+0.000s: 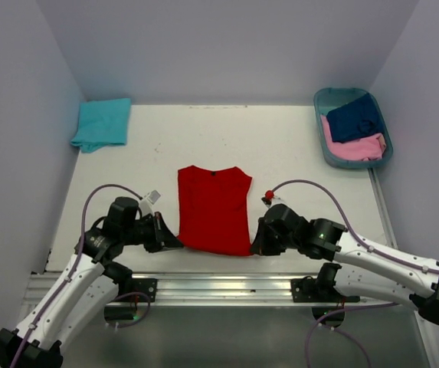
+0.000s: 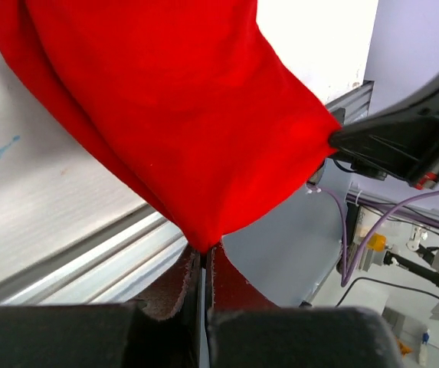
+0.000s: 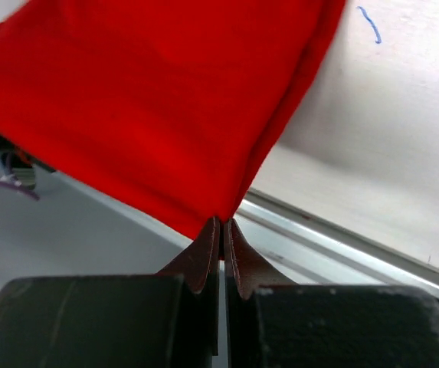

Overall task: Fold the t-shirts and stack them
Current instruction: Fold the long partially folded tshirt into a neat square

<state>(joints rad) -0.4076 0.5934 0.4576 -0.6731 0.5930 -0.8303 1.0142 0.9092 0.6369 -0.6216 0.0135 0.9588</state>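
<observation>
Turquoise tee (image 1: 102, 123) folded aside; left hand (image 2: 203, 257), right hand (image 3: 221, 230) clamped on near corners of red tee (image 1: 214, 208), mid-fold; navy tee (image 1: 355, 119), pink tee (image 1: 353, 147) wait in basket (image 1: 322, 146).

Red t-shirt (image 1: 214, 208) corners hidden between fingers (image 2: 175, 285)

Overhead, two close wrist views — red tee (image 1: 214, 215) shared

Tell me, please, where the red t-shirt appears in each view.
Top external: red t-shirt centre, near edge of table.
Left wrist: red t-shirt upper half, corner pinched by left gripper.
Right wrist: red t-shirt upper left, corner pinched by right gripper.
Shared landmark: metal rail along that edge.
</observation>
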